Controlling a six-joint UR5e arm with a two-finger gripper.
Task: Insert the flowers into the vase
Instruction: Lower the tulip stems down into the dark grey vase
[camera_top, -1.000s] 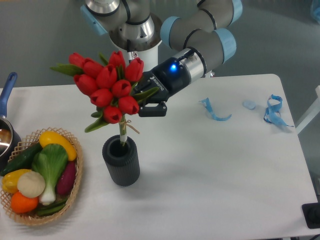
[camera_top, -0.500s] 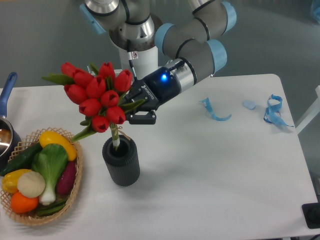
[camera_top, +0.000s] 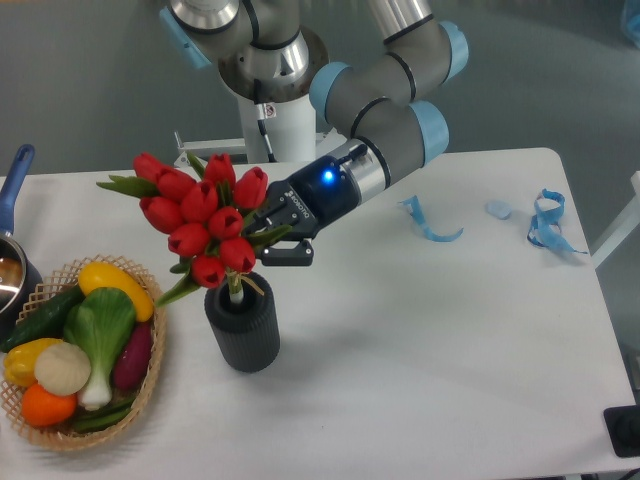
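Left of hand (camera_top: 268, 232), flowers (camera_top: 200, 220) clamped in its fingers; stems dip into vase (camera_top: 243, 327) mouth.

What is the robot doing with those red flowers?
The robot's tool is holding a bunch of red flowers and putting them into the dark vase. The stems are already poking into the vase's mouth, but the tool hasn't let go. A basket of toy vegetables sits beside it.

red flowers (camera_top: 200, 215) w/ stems in vase (camera_top: 243, 333)
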